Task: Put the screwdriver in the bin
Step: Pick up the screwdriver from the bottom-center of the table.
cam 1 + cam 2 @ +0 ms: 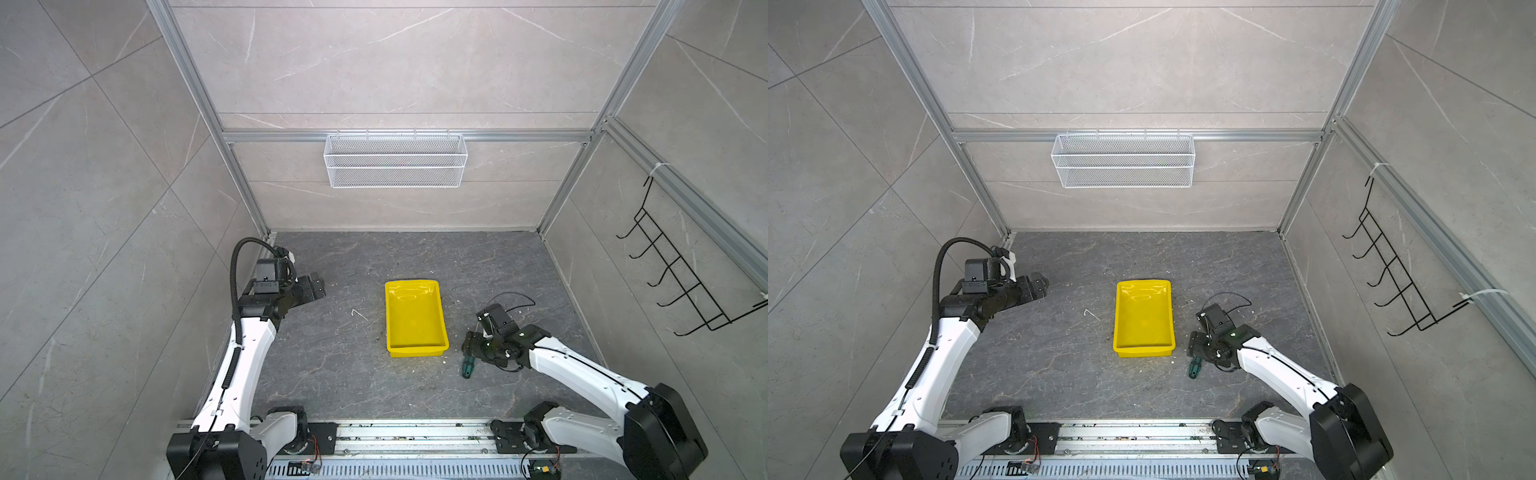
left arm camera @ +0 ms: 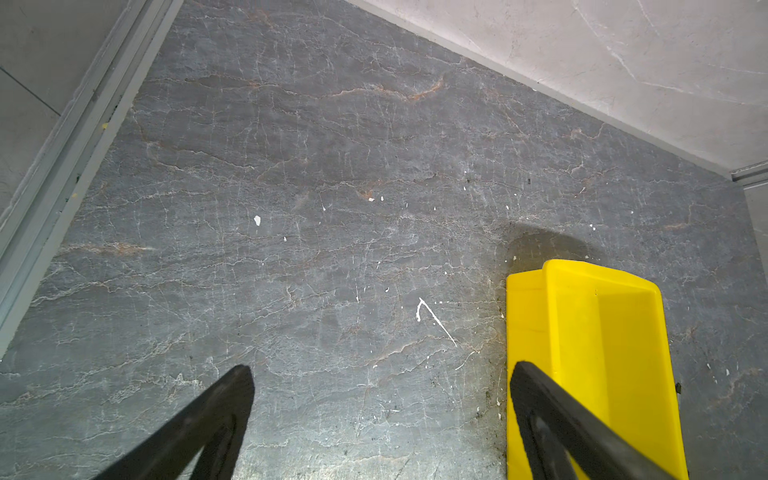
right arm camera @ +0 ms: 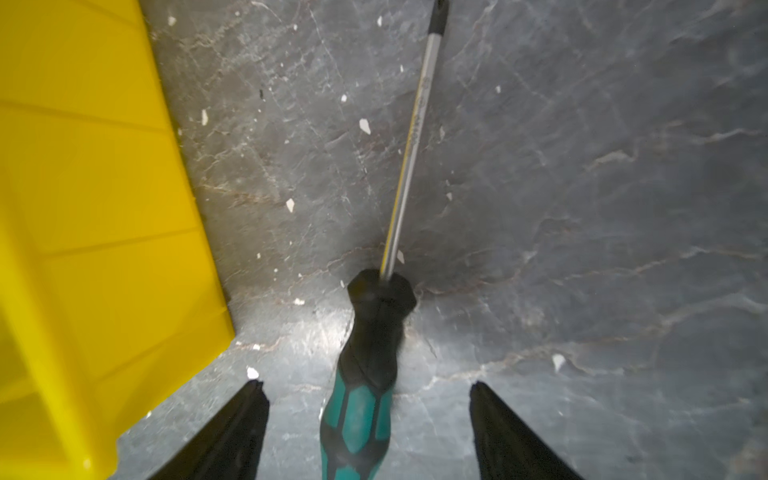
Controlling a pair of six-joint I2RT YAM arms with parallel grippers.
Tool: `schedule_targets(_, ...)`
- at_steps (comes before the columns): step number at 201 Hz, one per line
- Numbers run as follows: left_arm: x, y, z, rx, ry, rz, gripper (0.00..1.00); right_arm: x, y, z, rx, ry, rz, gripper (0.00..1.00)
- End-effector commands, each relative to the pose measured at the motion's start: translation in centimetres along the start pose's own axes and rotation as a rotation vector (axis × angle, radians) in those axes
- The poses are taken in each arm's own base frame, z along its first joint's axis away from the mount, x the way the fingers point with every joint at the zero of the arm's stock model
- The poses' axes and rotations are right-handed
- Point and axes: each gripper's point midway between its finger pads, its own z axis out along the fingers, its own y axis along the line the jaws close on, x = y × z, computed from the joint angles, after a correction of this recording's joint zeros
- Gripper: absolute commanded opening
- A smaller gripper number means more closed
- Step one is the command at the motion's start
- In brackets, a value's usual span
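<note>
**A:** Where's the screwdriver [image 1: 467, 369]?

**B:** Flat on the floor [image 3: 582, 208], just beside the bin [image 1: 417, 352]'s near right corner, outside it. The handle [image 3: 360, 415] lies between the right gripper [image 3: 365, 386]'s fingers [image 3: 232, 432]. The shaft [image 3: 409, 145] runs straight ahead from them, roughly along the bin's long side.

**A:** Gripped?

**B:** No. The jaws are parted with a gap either side of the handle, holding nothing. Squeezing across the handle looks right.

**A:** Left gripper [image 2: 382, 368]?

**B:** Spread wide, empty, off to the left of the bin. The right one is nearer.

**A:** Any writing?

**B:** Marks on the shaft, too blurred to read.
</note>
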Motion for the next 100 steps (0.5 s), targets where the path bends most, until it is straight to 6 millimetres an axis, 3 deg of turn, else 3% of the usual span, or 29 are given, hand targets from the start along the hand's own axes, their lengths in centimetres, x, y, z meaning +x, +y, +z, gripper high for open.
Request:
schedule_targets(1, -0.1, 0.0, -0.8, -0.008, -0.022, 0.028, 1.0, -0.4, -0.2, 1.0, 0.017, -0.03, 0.009, 0.74)
schedule_targets(100, 0.0, 0.4, -0.9, -0.033, -0.027, 0.035, 1.0, 0.0, -0.9, 2.7, 0.06, -0.005, -0.037, 0.51)
